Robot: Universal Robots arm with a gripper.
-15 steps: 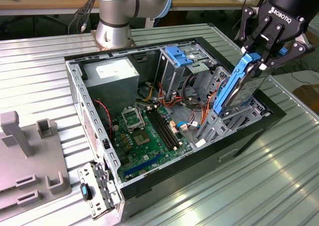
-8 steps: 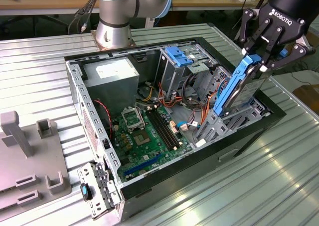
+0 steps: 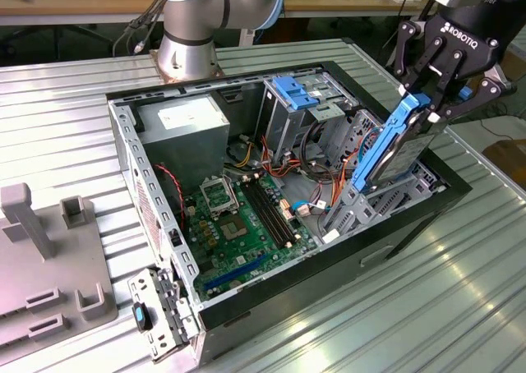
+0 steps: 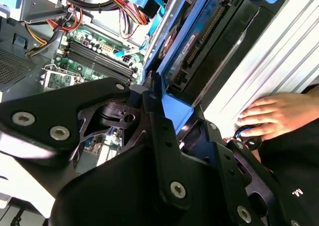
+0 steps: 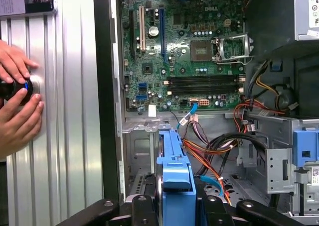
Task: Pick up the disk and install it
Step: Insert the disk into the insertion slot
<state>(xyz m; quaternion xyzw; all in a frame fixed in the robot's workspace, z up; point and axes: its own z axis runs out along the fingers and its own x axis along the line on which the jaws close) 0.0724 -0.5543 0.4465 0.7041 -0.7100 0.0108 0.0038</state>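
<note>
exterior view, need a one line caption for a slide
The gripper holds the disk by its upper end, tilted, lower end down in the open computer case.

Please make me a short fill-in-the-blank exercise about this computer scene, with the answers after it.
1. The gripper is ___ on the disk.
2. The disk's side rails are ___ in colour.
3. The disk is held ___, neither flat nor upright, over the open computer case.
4. The motherboard inside the case is ___.
Answers: shut; blue; tilted; green.
</note>
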